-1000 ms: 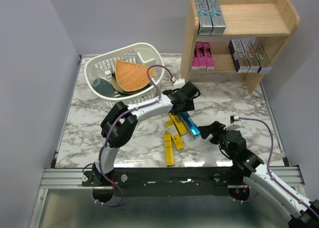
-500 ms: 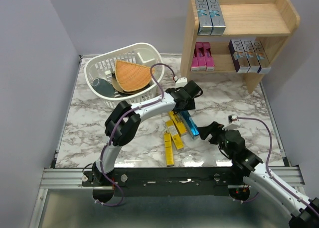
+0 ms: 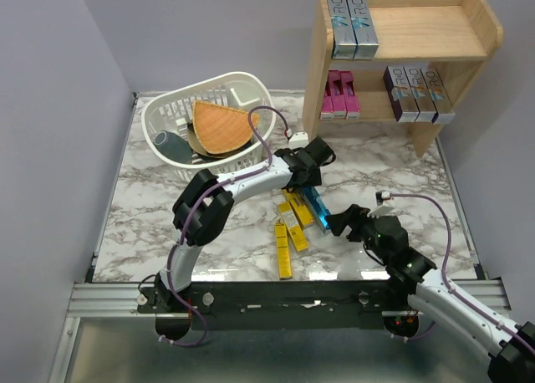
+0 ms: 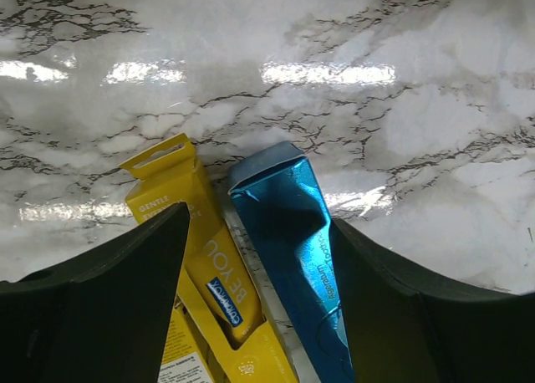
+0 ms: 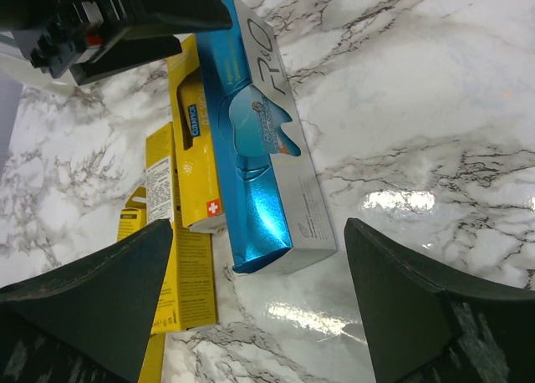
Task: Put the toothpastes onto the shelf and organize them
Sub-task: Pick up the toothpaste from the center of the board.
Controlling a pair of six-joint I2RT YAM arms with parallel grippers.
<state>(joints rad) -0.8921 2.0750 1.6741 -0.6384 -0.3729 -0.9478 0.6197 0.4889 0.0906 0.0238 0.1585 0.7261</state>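
A blue-silver toothpaste carton (image 3: 318,209) lies flat on the marble table, with three yellow cartons (image 3: 290,224) just left of it. My left gripper (image 3: 305,182) is open over the far ends of the blue carton (image 4: 292,257) and a yellow carton (image 4: 196,249), both showing between its fingers. My right gripper (image 3: 347,222) is open and empty at the blue carton's near end (image 5: 259,157). The wooden shelf (image 3: 435,32) at the back right holds two blue-silver cartons (image 3: 354,25) on top, and pink cartons (image 3: 340,94) and purple-silver cartons (image 3: 418,92) on the lower tier.
A white slotted basket (image 3: 167,120) with an orange wedge (image 3: 221,125) and grey items stands at the back left. My left arm reaches across the table's middle. The left gripper shows in the top left of the right wrist view (image 5: 125,23).
My right gripper has moved left, closer to the blue carton's near end. My left gripper has shifted slightly over the cartons' far ends. The cartons have not moved.
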